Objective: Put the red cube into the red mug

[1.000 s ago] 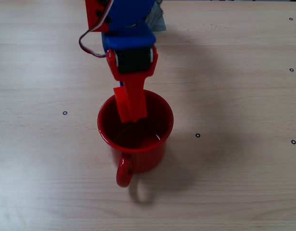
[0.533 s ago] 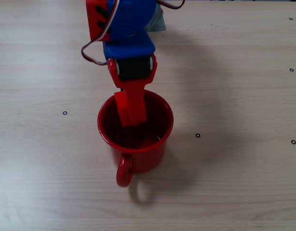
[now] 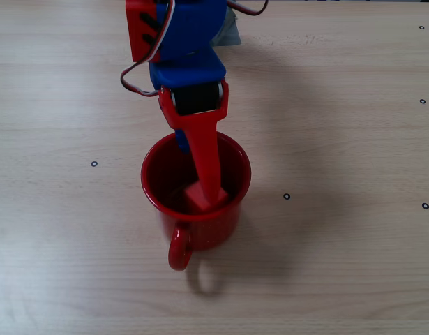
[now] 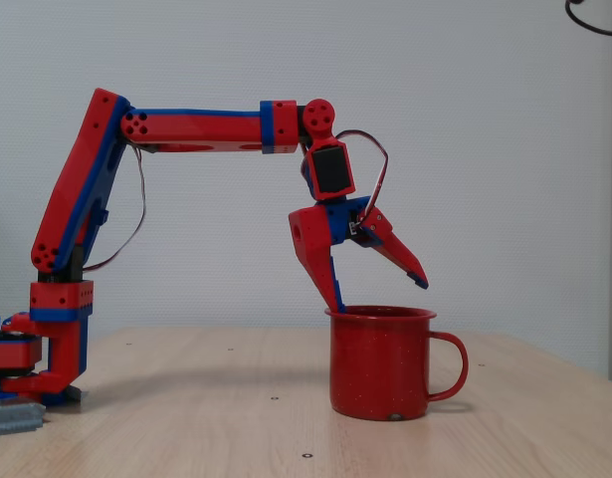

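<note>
Now we see the gripper (image 4: 380,295) spread wide over the red mug (image 4: 379,366), holding nothing, one finger dipping inside the rim. Inside the red mug (image 3: 200,209), the red cube (image 3: 202,198) sits on the bottom.

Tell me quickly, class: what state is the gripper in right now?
Gripper: open, holding nothing; one finger dips inside the mug, the other points out above the rim. The cube lies in the mug.

- Even, bright room light in both fixed views.
- Soft shadows spread right of the mug (image 3: 196,202) on the table (image 3: 340,265).
- Both pictures slightly soft, no glare.
</note>
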